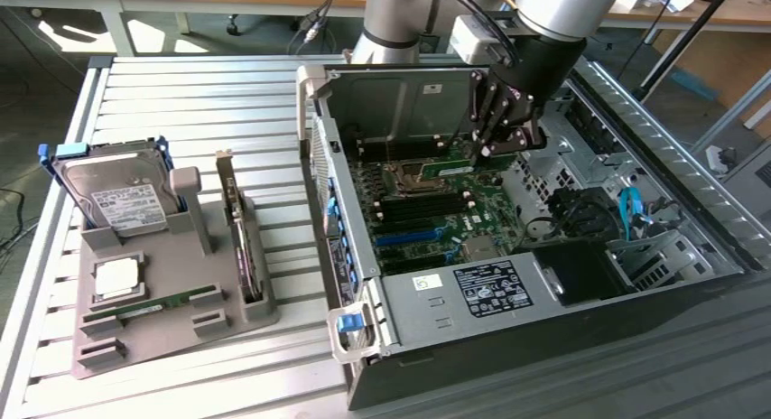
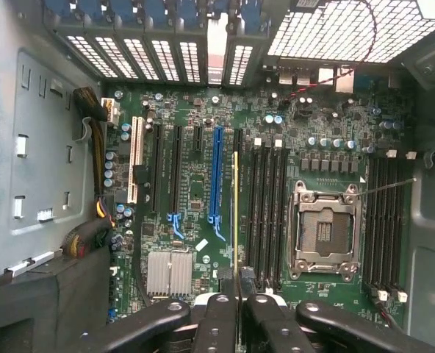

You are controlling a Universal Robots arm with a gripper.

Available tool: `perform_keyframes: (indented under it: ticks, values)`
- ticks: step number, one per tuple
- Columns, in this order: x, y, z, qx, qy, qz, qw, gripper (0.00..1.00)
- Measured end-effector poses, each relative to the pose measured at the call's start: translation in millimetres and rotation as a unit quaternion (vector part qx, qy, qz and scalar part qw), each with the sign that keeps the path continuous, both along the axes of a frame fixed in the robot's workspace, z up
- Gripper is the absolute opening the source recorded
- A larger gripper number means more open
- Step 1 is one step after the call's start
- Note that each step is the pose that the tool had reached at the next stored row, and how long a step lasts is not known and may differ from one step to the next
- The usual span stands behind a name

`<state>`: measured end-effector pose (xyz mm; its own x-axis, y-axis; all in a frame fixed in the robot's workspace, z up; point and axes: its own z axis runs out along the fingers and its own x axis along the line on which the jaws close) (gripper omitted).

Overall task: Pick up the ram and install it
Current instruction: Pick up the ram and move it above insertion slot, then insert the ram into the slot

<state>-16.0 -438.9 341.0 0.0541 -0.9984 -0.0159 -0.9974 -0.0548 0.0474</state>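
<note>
End effector [image 2: 236, 290] is clamped nearly shut on the ram [image 2: 236, 213], held edge-on over the motherboard [image 2: 192, 213] just beside the black memory slots [image 2: 270, 213] inside the open case [image 1: 398, 98], so the install step is in hand and likely calls for lining its edge squarely with one slot.

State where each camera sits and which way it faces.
Exterior view: raised, off the arm, looking down into the open computer case; the arm and gripper show.
Wrist view: on the wrist, looking along the gripper onto the motherboard; its fingers show, shut on the ram.
Shared: motherboard, processor socket, gripper, ram.
</note>
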Motion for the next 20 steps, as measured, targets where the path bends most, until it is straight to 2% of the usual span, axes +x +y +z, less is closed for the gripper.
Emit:
perform_keyframes:
  ticks: [8,20]
  values:
    - [0.0,0.1,-0.4,0.0,0.0,0.0,1.0,0.12]
    - [0.0,1.5,-25.8,0.0,0.0004,0.0,1.0,0.12]
